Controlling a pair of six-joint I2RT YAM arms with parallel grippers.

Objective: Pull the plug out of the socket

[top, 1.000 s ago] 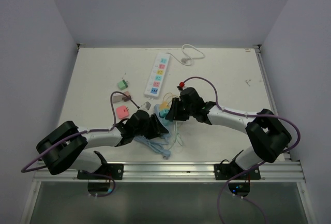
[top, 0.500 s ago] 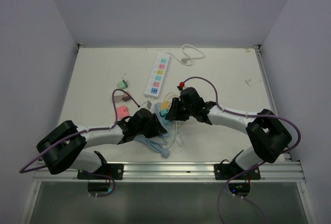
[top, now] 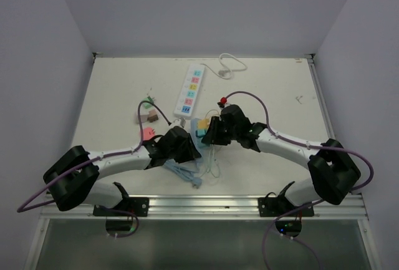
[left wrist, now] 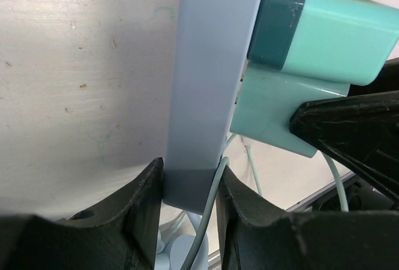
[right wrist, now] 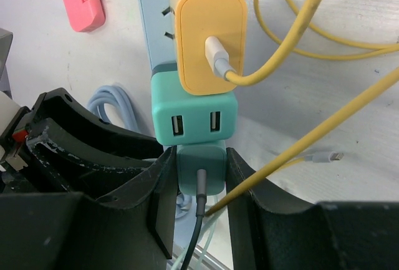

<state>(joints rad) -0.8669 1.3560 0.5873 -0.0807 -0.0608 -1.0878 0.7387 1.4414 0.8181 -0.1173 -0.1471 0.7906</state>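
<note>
A light blue socket strip [left wrist: 212, 64] carries a yellow plug [right wrist: 209, 33], a teal two-port adapter [right wrist: 193, 117] and a smaller teal plug [right wrist: 201, 173] with a grey cable. My left gripper [left wrist: 190, 186] is shut on the near end of the strip, with a pale green cable caught beside it. My right gripper [right wrist: 201, 161] is shut on the smaller teal plug, one finger on each side. In the top view both grippers, the left [top: 186, 148] and the right [top: 209, 134], meet at the strip [top: 199, 125] at the table's middle front.
A white multi-socket strip [top: 191, 90] with its cord lies behind. A pink plug [top: 148, 133], a green plug [top: 147, 103] and a grey-brown adapter [top: 147, 118] lie to the left. Yellow, blue and green cables [top: 198, 170] tangle below the grippers.
My left gripper has barely moved. The strip and the right gripper are about where they were.
</note>
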